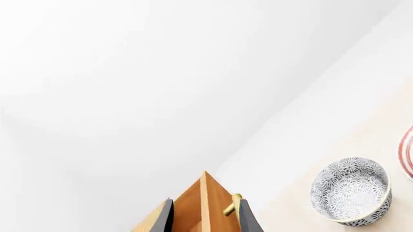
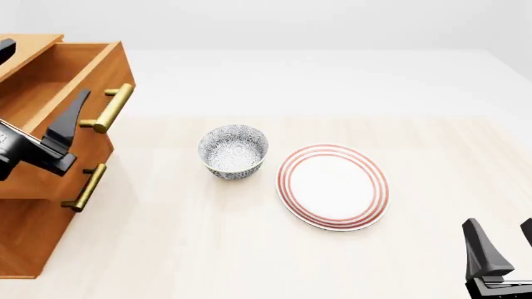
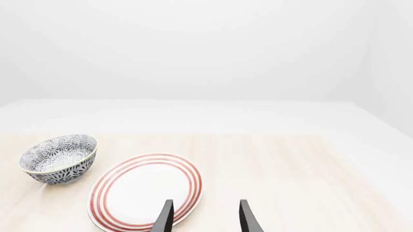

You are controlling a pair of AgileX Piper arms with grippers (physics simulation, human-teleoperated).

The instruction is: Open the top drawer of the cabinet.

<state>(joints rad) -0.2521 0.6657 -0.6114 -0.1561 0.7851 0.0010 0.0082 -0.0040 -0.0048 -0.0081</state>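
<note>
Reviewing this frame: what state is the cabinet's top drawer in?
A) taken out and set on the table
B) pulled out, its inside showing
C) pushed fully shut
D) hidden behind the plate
B: in the front view the top drawer juts out from the cabinet, its hollow inside exposed above the lower handle.

One cabinet (image 2: 33, 205), two visible handles (image 2: 108, 109), one bowl (image 2: 233, 151), one plate (image 2: 333, 186)

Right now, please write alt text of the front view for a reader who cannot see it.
The cabinet stands at the left with the top drawer pulled out, and the left hand is at its front. A patterned bowl and red-ringed plate sit apart on the table; the right hand waits open.
</note>
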